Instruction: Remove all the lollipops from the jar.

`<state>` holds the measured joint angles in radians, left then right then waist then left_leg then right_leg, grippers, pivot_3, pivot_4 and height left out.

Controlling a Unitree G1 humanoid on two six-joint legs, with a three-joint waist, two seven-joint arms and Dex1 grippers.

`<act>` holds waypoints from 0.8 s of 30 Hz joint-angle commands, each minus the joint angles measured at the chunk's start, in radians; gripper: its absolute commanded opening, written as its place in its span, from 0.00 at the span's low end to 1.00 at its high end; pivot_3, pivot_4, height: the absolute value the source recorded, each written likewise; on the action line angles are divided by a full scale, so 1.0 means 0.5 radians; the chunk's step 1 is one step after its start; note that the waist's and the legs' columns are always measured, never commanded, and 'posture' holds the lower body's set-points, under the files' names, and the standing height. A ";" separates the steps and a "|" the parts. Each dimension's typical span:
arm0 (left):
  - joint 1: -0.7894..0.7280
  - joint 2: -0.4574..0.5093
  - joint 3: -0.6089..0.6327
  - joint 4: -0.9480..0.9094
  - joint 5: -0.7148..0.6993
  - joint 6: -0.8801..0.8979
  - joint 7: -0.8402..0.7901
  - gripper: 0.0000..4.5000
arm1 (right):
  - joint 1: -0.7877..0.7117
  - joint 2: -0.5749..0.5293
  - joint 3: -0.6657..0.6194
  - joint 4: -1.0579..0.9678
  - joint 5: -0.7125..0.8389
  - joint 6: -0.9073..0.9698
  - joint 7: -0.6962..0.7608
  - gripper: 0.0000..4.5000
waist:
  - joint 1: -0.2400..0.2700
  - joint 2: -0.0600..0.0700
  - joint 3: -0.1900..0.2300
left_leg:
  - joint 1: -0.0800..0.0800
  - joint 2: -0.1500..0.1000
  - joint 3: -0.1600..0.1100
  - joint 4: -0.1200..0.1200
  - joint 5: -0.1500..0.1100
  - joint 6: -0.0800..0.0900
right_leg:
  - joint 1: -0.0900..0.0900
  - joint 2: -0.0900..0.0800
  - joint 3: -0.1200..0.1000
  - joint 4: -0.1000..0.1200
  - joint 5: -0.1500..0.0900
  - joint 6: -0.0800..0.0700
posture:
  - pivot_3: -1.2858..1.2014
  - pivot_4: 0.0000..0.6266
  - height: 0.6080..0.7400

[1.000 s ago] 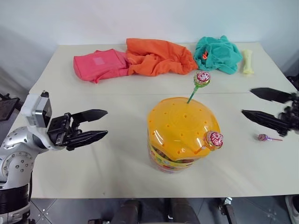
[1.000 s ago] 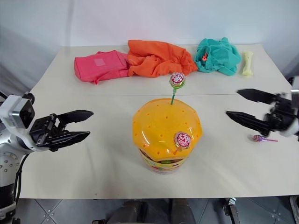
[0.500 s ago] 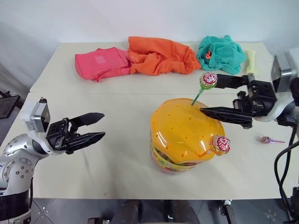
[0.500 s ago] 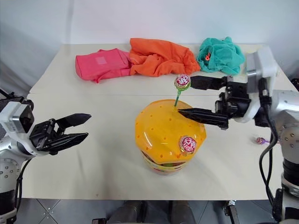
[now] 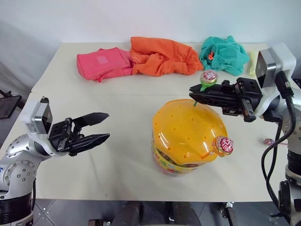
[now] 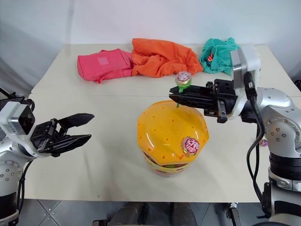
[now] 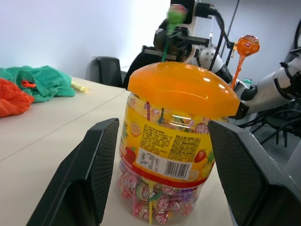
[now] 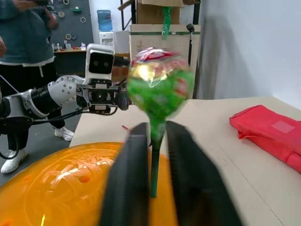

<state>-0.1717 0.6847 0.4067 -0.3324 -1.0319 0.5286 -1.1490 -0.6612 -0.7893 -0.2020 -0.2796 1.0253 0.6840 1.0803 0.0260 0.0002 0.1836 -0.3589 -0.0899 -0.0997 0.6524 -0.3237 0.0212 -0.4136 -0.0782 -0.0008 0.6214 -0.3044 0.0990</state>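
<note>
Bright, even light; lid (image 5: 188, 127) glares, and the nearest lollipop (image 8: 157, 89) seems blurred.

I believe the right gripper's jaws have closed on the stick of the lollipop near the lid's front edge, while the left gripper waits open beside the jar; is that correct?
Not quite. The right gripper has its jaws closed on the green stick of the lollipop standing at the far side of the orange lid, as the right wrist view shows. The front-edge lollipop is untouched. The left gripper does wait open beside the jar.
</note>
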 commanded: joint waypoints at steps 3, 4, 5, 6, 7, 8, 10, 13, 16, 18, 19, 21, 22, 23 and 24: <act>-0.109 0.022 -0.037 -0.093 -0.093 0.025 -0.009 0.71 | -0.085 -0.165 -0.379 0.122 0.186 0.106 -0.158 0.01 | 0.001 0.000 0.000 | -0.001 -0.001 0.000 0.002 0.000 0.000 | 0.000 0.000 0.000 0.001 0.000 0.000 | 0.52 0.24 1.00; -0.117 0.028 -0.044 -0.095 -0.091 0.025 -0.018 0.71 | -0.089 -0.207 -0.426 0.143 0.204 0.133 -0.183 0.01 | 0.002 0.000 0.000 | -0.001 -0.001 0.000 0.003 0.000 0.000 | 0.000 -0.001 0.000 0.001 0.000 0.000 | 0.52 0.24 1.00; -0.126 0.046 -0.070 -0.088 -0.040 0.000 -0.062 0.71 | -0.065 -0.285 -0.490 0.185 0.167 0.138 -0.184 0.01 | 0.000 0.000 0.000 | -0.001 -0.001 0.000 0.003 0.000 0.000 | 0.000 -0.001 0.000 0.001 0.000 0.000 | 0.52 0.24 1.00; -0.129 0.076 -0.115 -0.075 0.047 -0.051 -0.137 0.71 | -0.005 -0.395 -0.584 0.259 0.091 0.142 -0.176 0.01 | 0.003 0.000 0.000 | -0.001 -0.001 0.000 0.002 0.000 0.000 | 0.000 0.000 0.000 0.001 0.000 0.000 | 0.52 0.24 1.00; -0.130 0.096 -0.148 -0.065 0.109 -0.087 -0.191 0.71 | 0.041 -0.473 -0.646 0.311 0.039 0.141 -0.168 0.01 | 0.003 0.000 0.000 | -0.001 -0.001 0.000 0.000 0.000 0.000 | -0.001 0.000 0.000 0.000 0.000 0.000 | 0.52 0.24 1.00; -0.132 0.112 -0.181 -0.052 0.166 -0.131 -0.244 0.71 | 0.111 -0.560 -0.703 0.367 -0.036 0.130 -0.151 0.01 | 0.003 0.000 0.000 | -0.001 0.000 0.000 -0.001 0.000 0.000 | -0.001 0.000 -0.001 -0.002 0.000 0.000 | 0.52 0.24 1.00; -0.143 0.113 -0.230 -0.027 0.204 -0.161 -0.294 0.71 | 0.402 -0.752 -0.840 0.533 -0.309 0.055 -0.066 0.01 | 0.012 0.000 0.000 | -0.002 0.000 0.000 -0.003 0.000 0.001 | 0.000 0.000 -0.001 -0.004 0.000 0.000 | 0.52 0.24 1.00; -0.098 0.129 -0.348 -0.033 0.345 -0.271 -0.444 0.71 | 0.967 -0.899 -1.042 0.768 -0.787 -0.240 0.099 0.01 | 0.008 -0.001 -0.001 | -0.004 0.000 0.002 -0.001 -0.003 0.005 | 0.000 0.000 0.000 -0.005 0.000 0.000 | 0.52 0.24 1.00; -0.080 0.084 -0.413 -0.036 0.366 -0.293 -0.458 0.71 | 1.388 -0.882 -1.087 0.840 -1.105 -0.456 0.111 0.01 | 0.001 0.001 -0.001 | -0.004 -0.002 0.006 -0.002 -0.004 0.007 | -0.001 -0.001 0.002 -0.006 0.000 0.001 | 0.52 0.24 1.00; -0.051 0.077 -0.432 -0.069 0.367 -0.289 -0.454 0.71 | 1.541 -0.847 -1.086 0.851 -1.221 -0.517 0.072 0.01 | -0.017 0.004 -0.001 | -0.003 -0.001 0.008 -0.001 -0.003 0.006 | -0.002 0.000 0.004 -0.005 0.000 0.001 | 0.52 0.24 1.00; -0.039 0.077 -0.438 -0.082 0.364 -0.282 -0.446 0.71 | 1.585 -0.836 -1.057 0.868 -1.290 -0.551 0.026 0.01 | -0.026 0.005 -0.001 | -0.001 0.000 0.012 -0.001 -0.003 0.006 | -0.002 0.001 0.007 -0.002 0.000 0.001 | 0.52 0.24 1.00; -0.008 0.078 -0.434 -0.132 0.329 -0.244 -0.406 0.71 | 1.681 -0.840 -0.960 0.930 -1.482 -0.634 -0.086 0.01 | -0.041 0.005 0.000 | 0.004 0.002 0.015 -0.003 -0.002 0.004 | -0.001 0.002 0.008 0.001 0.000 0.000 | 0.52 0.24 1.00; 0.006 0.082 -0.431 -0.156 0.312 -0.225 -0.388 0.71 | 1.690 -0.830 -0.897 0.984 -1.562 -0.667 -0.160 0.01 | -0.047 0.005 0.000 | 0.006 0.003 0.016 -0.003 -0.001 0.003 | 0.000 0.002 0.008 0.002 0.000 0.000 | 0.52 0.24 1.00; 0.013 0.089 -0.428 -0.176 0.298 -0.208 -0.372 0.71 | 1.681 -0.814 -0.849 1.031 -1.598 -0.653 -0.207 0.01 | -0.049 0.003 0.001 | 0.008 0.003 0.016 -0.004 0.000 0.002 | 0.002 0.003 0.008 0.002 -0.001 -0.001 | 0.52 0.24 1.00; 0.015 0.096 -0.424 -0.188 0.288 -0.194 -0.361 0.71 | 1.660 -0.793 -0.811 1.068 -1.614 -0.669 -0.230 0.01 | -0.049 0.003 0.001 | 0.008 0.004 0.016 -0.002 0.000 0.001 | 0.004 0.003 0.008 0.001 -0.001 -0.002 | 0.52 0.24 1.00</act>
<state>-0.1669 0.7207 0.1827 -0.3836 -0.8609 0.4263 -1.3409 0.1803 -1.1991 -0.6239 0.2306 0.2494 0.3712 1.0020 0.0013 0.0015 0.1841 -0.3548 -0.0883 -0.0917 0.6513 -0.3228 0.0217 -0.4113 -0.0770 0.0037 0.6217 -0.3051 0.0978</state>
